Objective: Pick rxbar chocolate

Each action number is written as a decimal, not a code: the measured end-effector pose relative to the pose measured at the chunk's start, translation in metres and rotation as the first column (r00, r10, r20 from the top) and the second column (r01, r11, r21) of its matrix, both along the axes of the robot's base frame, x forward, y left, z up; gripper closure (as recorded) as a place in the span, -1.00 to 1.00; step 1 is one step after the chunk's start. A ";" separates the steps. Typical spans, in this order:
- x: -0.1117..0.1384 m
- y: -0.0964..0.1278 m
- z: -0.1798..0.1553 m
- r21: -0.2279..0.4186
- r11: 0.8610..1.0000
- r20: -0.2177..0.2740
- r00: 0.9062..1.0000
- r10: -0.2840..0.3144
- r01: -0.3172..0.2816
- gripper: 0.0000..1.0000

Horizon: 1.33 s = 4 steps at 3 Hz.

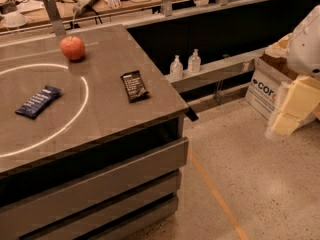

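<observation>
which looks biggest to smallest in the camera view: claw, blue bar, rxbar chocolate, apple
1. claw, at the picture's right edge; possibly nearer the camera, so its rank is unsure
2. blue bar
3. rxbar chocolate and apple look alike
</observation>
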<state>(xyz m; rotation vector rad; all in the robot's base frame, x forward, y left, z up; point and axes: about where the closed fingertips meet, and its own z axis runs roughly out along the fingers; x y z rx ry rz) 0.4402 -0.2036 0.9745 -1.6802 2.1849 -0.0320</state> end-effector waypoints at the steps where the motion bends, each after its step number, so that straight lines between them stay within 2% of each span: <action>1: 0.005 0.044 -0.013 0.170 0.985 0.055 0.998 0.023 -0.032 -1.00; 2: 0.016 0.079 -0.026 0.275 0.960 0.124 0.992 0.010 -0.044 -1.00; 3: 0.033 0.082 -0.015 0.293 0.955 0.194 0.981 -0.023 -0.035 -1.00; 4: 0.033 0.082 -0.015 0.293 0.955 0.194 0.981 -0.023 -0.035 -1.00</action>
